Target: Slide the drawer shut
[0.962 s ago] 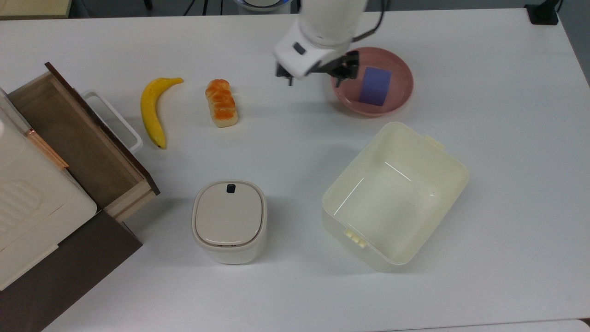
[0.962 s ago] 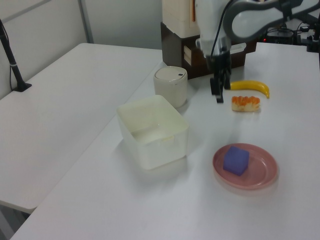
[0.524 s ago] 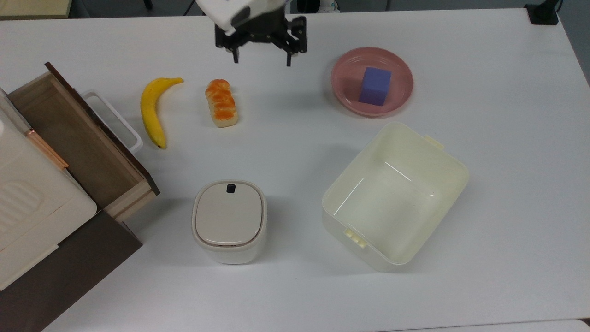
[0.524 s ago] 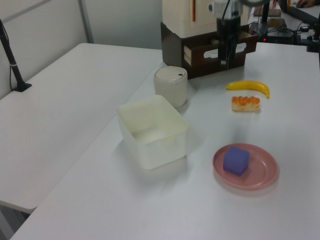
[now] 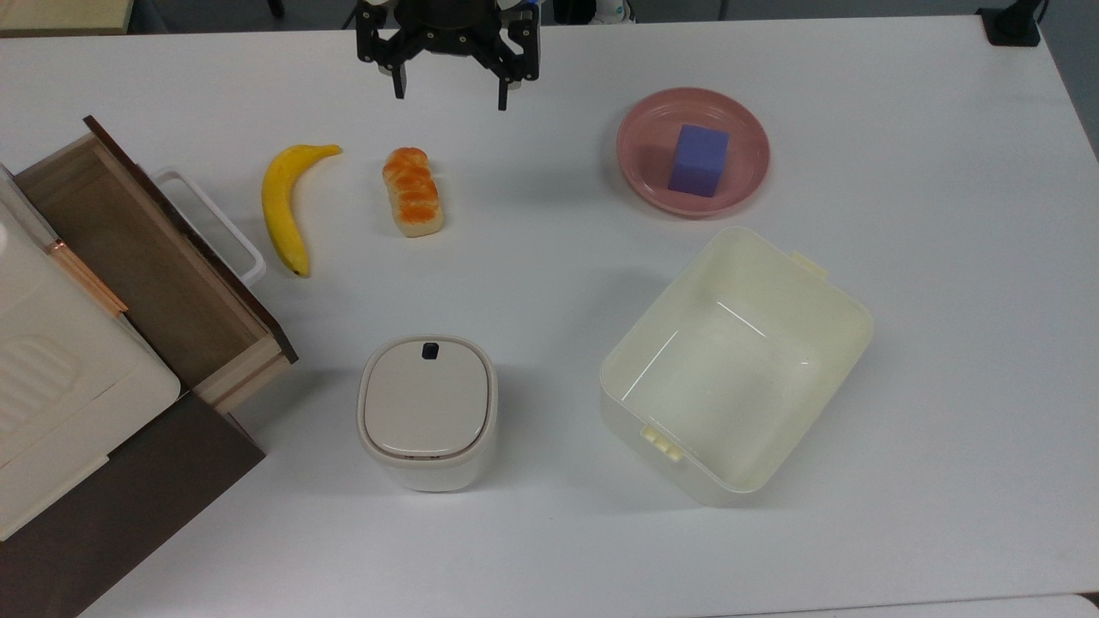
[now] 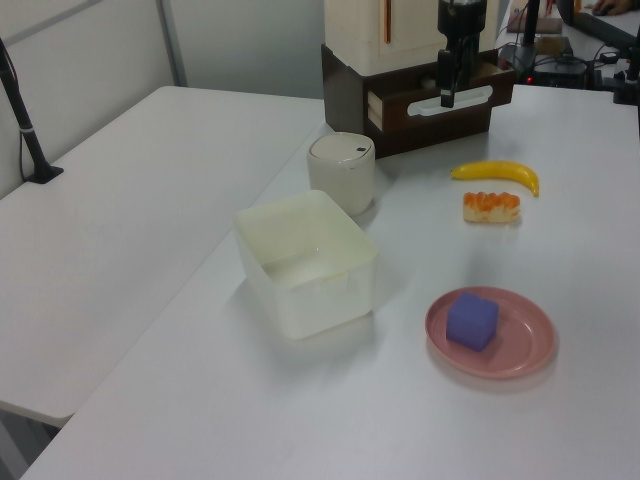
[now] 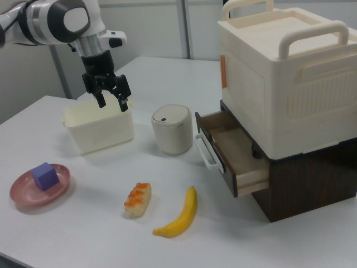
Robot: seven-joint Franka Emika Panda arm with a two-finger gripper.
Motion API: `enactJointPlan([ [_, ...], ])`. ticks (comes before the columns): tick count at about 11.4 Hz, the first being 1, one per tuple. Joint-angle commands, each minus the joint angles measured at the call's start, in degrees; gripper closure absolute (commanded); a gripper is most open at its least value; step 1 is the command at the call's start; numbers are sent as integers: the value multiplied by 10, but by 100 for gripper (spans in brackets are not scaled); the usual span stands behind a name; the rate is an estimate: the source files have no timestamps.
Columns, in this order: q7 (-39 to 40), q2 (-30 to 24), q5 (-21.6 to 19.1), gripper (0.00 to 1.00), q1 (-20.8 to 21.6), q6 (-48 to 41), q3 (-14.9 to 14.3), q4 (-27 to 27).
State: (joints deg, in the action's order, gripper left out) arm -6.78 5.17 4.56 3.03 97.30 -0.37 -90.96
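Note:
The drawer (image 5: pixel 129 249) stands pulled out of the dark brown cabinet (image 5: pixel 129 506) at the top view's left. It is a light-wood box with a dark front panel and a white loop handle (image 5: pixel 219 227), and nothing lies in it. In the right view the drawer (image 7: pixel 231 151) juts toward the middle of the table. My gripper (image 5: pixel 451 94) hangs open and holds nothing, high over the table's far edge in the top view, beyond the bread and well apart from the handle. In the left view the gripper (image 6: pixel 445 95) overlaps the drawer (image 6: pixel 405 112). In the right view the gripper (image 7: pixel 113 103) is above the cream tub.
A banana (image 5: pixel 288 206) and a bread roll (image 5: pixel 413 190) lie between the gripper and the drawer. A white lidded bin (image 5: pixel 427 410) stands near the drawer's front corner. A cream tub (image 5: pixel 734 360) and a pink plate (image 5: pixel 652 129) with a purple block (image 5: pixel 698 160) sit to the top view's right. A cream box (image 7: pixel 279 72) tops the cabinet.
The gripper has swung from over the pink plate toward the top view's left and far edge, turning about its axis and staying open. Nothing on the table has moved.

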Motion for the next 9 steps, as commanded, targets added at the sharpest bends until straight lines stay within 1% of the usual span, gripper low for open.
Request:
enactJointPlan([
  [1,19,-1,2,90,0,-13,-2,4],
  [2,18,-1,1,100,1,-14,-1,5],
  [7,19,2,1,100,0,-11,-1,4],
  [9,19,4,1,100,-14,-7,-1,3],
])
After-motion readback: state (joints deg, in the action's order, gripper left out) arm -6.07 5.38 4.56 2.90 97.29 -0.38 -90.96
